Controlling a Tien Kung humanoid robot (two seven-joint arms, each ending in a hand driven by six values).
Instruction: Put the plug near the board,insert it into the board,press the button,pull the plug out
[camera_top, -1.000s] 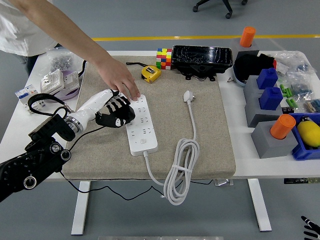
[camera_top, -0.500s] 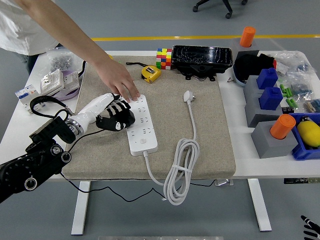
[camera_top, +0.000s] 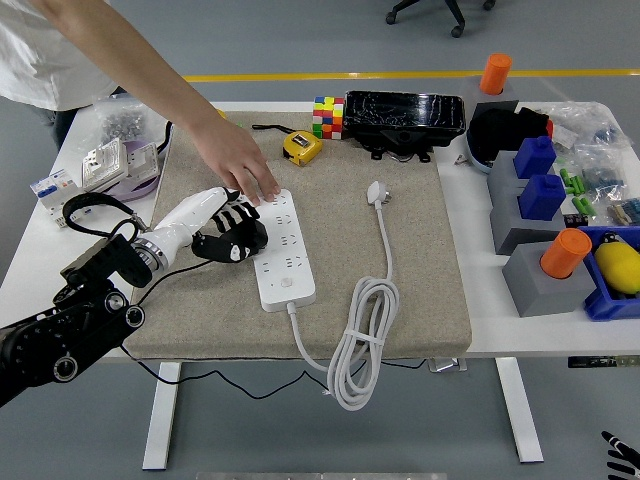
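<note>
The white power strip (camera_top: 283, 252) lies lengthwise in the middle of the beige mat (camera_top: 420, 270). Its white plug (camera_top: 377, 192) lies loose on the mat to the right of the strip. The cable runs down from it to a tied coil (camera_top: 358, 342) at the mat's front edge. My left hand (camera_top: 232, 230), with black fingers on a white forearm, sits against the strip's left edge, fingers curled and holding nothing. A person's hand (camera_top: 243, 163) reaches in from the top left, its fingertips on the strip's far end. Only a black tip of my right hand (camera_top: 622, 455) shows at the bottom right corner.
At the mat's far edge are a yellow tape measure (camera_top: 300, 147), a colour cube (camera_top: 327, 116) and a black box (camera_top: 404, 118). Grey stands with blue and orange pieces (camera_top: 545, 215) crowd the right side. Wall sockets and small parts (camera_top: 118, 160) lie at the left.
My left hand and forearm have barely moved and are still against the strip's edge. The person's hand stays on the strip's far end. The plug and cable have not moved.
</note>
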